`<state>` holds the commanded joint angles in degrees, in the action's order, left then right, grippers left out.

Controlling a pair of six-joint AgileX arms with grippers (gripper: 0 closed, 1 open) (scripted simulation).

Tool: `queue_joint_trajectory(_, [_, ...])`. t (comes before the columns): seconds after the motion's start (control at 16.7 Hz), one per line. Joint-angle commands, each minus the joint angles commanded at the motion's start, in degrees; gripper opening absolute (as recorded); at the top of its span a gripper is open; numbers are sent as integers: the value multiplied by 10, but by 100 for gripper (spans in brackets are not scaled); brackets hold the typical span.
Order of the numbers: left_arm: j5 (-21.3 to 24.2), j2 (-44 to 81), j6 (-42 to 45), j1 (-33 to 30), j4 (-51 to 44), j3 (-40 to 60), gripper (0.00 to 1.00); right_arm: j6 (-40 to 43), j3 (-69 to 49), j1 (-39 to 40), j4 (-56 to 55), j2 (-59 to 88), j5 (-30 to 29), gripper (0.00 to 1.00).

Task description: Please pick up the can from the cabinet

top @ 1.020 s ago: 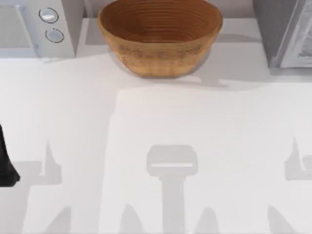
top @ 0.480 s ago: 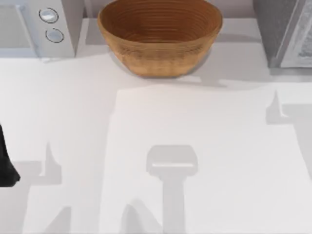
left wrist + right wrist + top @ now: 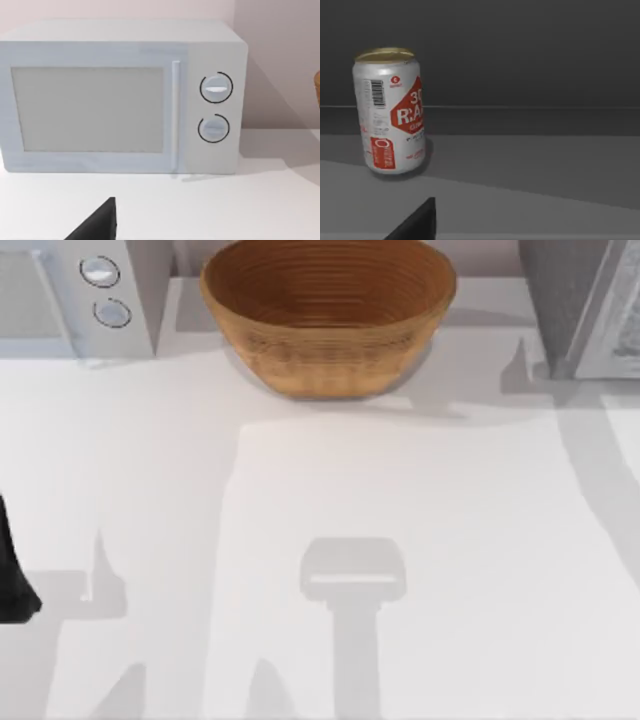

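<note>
Can (image 3: 390,111) is standing upright inside dark cabinet (image 3: 580,300), far right of surface (image 3: 300,490). R gripper (image 3: 417,222) is facing it, not touching; spread or not, can't tell. Should be centring on can's body before closing. L gripper (image 3: 97,222) is idling near microwave (image 3: 120,97).

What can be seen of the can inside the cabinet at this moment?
The can, seen in the right wrist view, is a drink can with a silvery white body and a gold lid. It bears a red hexagon with white lettering, a red panel lower down and a barcode near the top. It looks like metal. It stands upright on a grey shelf in a dark interior, casting a soft shadow. Nothing else touches it.
</note>
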<state>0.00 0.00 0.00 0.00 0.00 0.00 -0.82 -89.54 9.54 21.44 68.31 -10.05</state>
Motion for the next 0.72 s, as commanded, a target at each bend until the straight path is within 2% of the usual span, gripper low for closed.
queue_joint_trajectory(0.24, [0, 0, 0, 0, 0, 0, 100, -1, -93, 9, 22, 70, -11, 100])
queue_joint_trajectory(0.72, [0, 0, 0, 0, 0, 0, 100, 0, -101, 18, 18, 82, -18, 100])
